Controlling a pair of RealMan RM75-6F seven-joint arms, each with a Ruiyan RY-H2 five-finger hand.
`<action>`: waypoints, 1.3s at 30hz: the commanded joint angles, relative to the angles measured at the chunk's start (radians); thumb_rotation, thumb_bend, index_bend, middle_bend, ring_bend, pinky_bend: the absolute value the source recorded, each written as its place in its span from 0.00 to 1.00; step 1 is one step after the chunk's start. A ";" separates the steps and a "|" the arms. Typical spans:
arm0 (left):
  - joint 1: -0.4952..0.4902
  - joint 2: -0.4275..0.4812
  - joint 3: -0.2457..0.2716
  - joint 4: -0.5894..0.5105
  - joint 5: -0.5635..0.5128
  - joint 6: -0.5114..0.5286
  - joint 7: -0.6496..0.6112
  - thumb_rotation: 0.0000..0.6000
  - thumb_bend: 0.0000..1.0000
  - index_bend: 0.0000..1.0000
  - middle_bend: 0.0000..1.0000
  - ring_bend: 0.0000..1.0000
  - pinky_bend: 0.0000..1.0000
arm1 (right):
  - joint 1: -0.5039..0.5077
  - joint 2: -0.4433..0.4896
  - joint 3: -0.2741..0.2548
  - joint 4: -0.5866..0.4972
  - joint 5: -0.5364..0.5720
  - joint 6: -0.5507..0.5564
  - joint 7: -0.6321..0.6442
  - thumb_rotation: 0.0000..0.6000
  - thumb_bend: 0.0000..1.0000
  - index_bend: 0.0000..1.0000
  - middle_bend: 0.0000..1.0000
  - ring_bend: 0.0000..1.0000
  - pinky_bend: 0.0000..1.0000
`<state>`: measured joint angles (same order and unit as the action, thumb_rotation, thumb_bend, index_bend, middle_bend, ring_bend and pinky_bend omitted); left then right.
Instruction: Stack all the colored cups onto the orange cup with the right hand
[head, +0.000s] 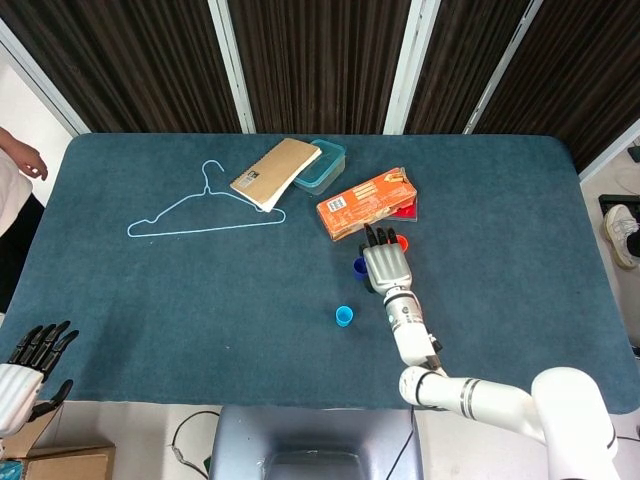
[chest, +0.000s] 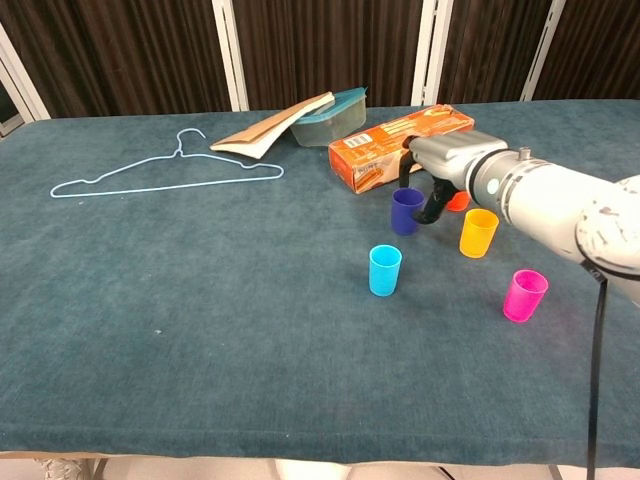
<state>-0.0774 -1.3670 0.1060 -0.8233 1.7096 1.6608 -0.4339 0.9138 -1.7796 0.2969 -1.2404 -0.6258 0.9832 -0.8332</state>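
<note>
Right hand (chest: 437, 172) hangs over the dark blue cup (chest: 406, 211), fingers curled at its rim; grip cannot be confirmed. Orange cup (chest: 459, 201) partly hidden behind the hand. Orange carton (chest: 385, 150) lettering unreadable. Left hand (head: 25, 365) idle, fingers spread.

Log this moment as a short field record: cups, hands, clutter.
cups: dark blue cup, light blue cup, yellow cup, pink cup, orange cup, all standing apart, none stacked
right hand: right hand at the dark blue cup, grip unclear
left hand: left hand off the table, open
clutter: hanger, orange box, book on a teal container
</note>
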 joint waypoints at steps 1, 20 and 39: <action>0.000 0.000 -0.001 0.002 -0.001 -0.001 -0.001 1.00 0.39 0.00 0.00 0.00 0.08 | 0.009 -0.013 0.002 0.019 0.007 -0.006 0.010 1.00 0.49 0.52 0.00 0.00 0.02; 0.002 -0.005 0.004 0.009 0.006 0.007 0.003 1.00 0.39 0.00 0.00 0.00 0.08 | -0.077 0.150 0.046 -0.065 -0.114 0.128 0.160 1.00 0.52 0.60 0.01 0.00 0.07; -0.005 -0.005 0.001 0.007 -0.001 -0.006 -0.002 1.00 0.39 0.00 0.00 0.00 0.08 | -0.053 0.076 0.017 0.082 -0.069 -0.012 0.182 1.00 0.51 0.22 0.00 0.00 0.04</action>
<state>-0.0823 -1.3717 0.1066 -0.8163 1.7087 1.6550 -0.4356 0.8668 -1.7207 0.3195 -1.1304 -0.6991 0.9853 -0.6540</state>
